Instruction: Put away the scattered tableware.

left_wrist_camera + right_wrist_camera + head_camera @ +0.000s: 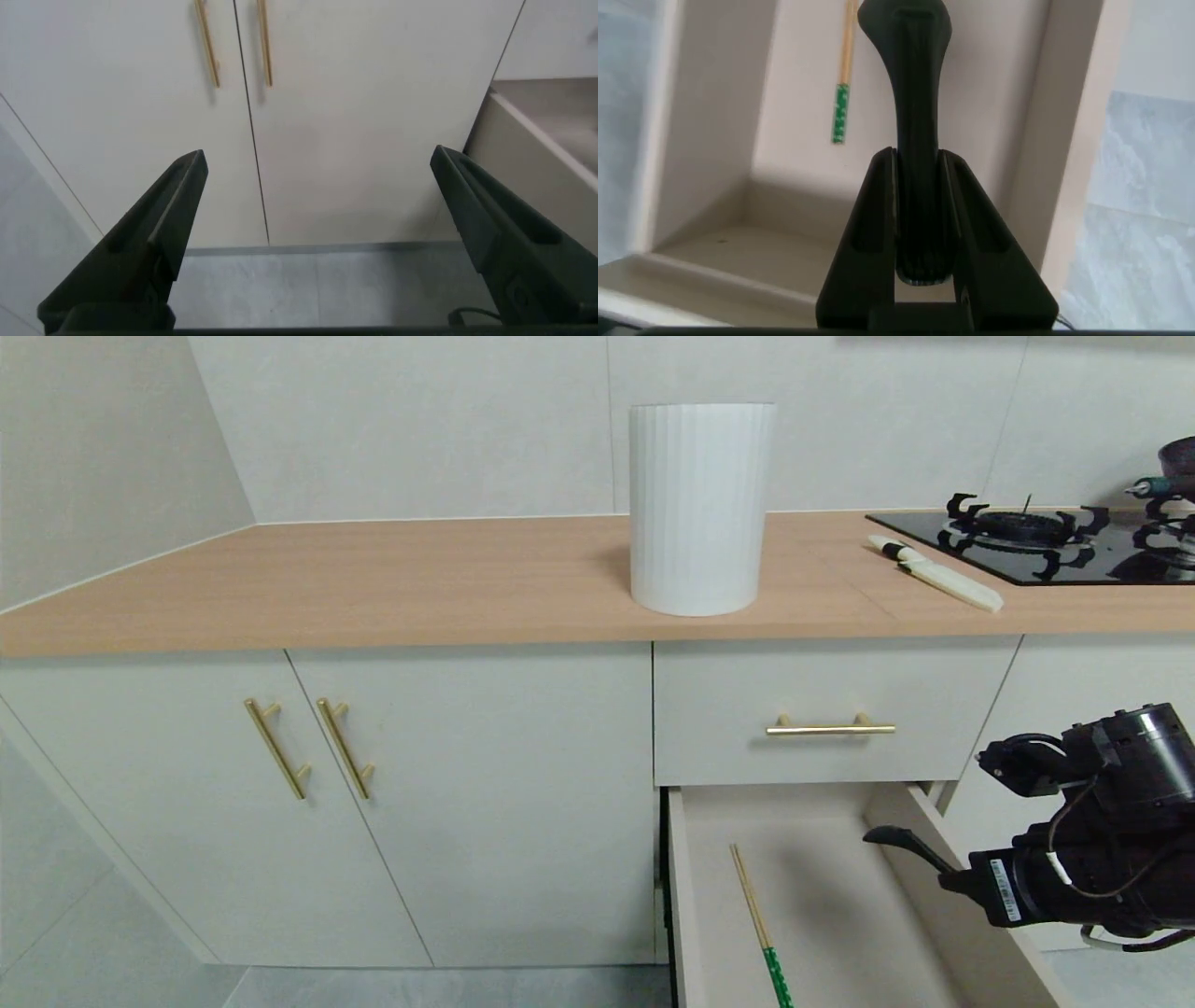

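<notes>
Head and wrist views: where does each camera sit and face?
Head view: on the head, down at counter and open drawer; right gripper shows.
Left wrist view: on that wrist, facing cabinet doors; open left gripper shows.
Right wrist view: on that wrist, into the drawer; gripper clamps black utensil.
Shared: head and right wrist see the chopsticks.

Pale tiled walls (pixel 420 420) rise behind a wooden surface (pixel 373 579) across the middle of the frame, white cupboard doors (pixel 467 803) with brass handles (pixel 275 747) below, grey floor (pixel 93 971) lower left.
</notes>
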Controlling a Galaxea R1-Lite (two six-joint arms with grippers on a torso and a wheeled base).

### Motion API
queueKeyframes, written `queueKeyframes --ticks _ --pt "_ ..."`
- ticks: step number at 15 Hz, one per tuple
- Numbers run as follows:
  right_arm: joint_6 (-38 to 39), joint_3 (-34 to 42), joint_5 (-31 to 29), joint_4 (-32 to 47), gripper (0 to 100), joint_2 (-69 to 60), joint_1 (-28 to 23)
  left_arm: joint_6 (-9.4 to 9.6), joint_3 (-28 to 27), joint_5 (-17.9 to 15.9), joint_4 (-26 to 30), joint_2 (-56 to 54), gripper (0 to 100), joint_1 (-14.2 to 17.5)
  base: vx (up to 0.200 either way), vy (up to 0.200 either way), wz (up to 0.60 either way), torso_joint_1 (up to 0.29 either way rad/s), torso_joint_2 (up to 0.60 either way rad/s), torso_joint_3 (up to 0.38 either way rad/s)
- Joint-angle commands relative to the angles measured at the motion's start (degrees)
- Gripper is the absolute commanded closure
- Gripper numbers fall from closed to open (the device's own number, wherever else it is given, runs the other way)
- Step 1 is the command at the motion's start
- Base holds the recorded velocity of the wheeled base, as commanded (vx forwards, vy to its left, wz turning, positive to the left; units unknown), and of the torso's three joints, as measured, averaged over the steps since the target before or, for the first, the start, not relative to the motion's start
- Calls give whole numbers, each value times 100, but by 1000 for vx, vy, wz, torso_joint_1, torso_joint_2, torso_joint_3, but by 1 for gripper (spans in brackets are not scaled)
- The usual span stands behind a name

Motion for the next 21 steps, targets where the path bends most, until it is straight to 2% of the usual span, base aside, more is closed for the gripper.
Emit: queueKeyframes --ticks 1,7,9,11,14,18,21 --pt "-3 9 11 -3 100 15 3 -4 1 0 2 7 0 4 0 0 0 -61 403 320" --pt "-11 0 11 -21 100 59 12 4 1 0 11 7 0 4 0 0 0 -16 78 57" --pt "-11 36 2 -284 100 262 38 -4 1 0 11 7 0 4 0 0 0 0 0 0" --pt "33 150 -7 -979 100 947 56 4 1 0 11 7 0 4 0 0 0 0 0 0" --pt "323 370 -376 -2288 100 2160 56 -4 1 0 11 7 0 4 0 0 0 0 0 0" --pt "349 791 -561 -4354 100 3689 170 4 1 0 11 7 0 4 0 0 0 0 0 0" --pt "323 958 -693 -5233 100 4296 258 4 1 0 11 7 0 4 0 0 0 0 0 0"
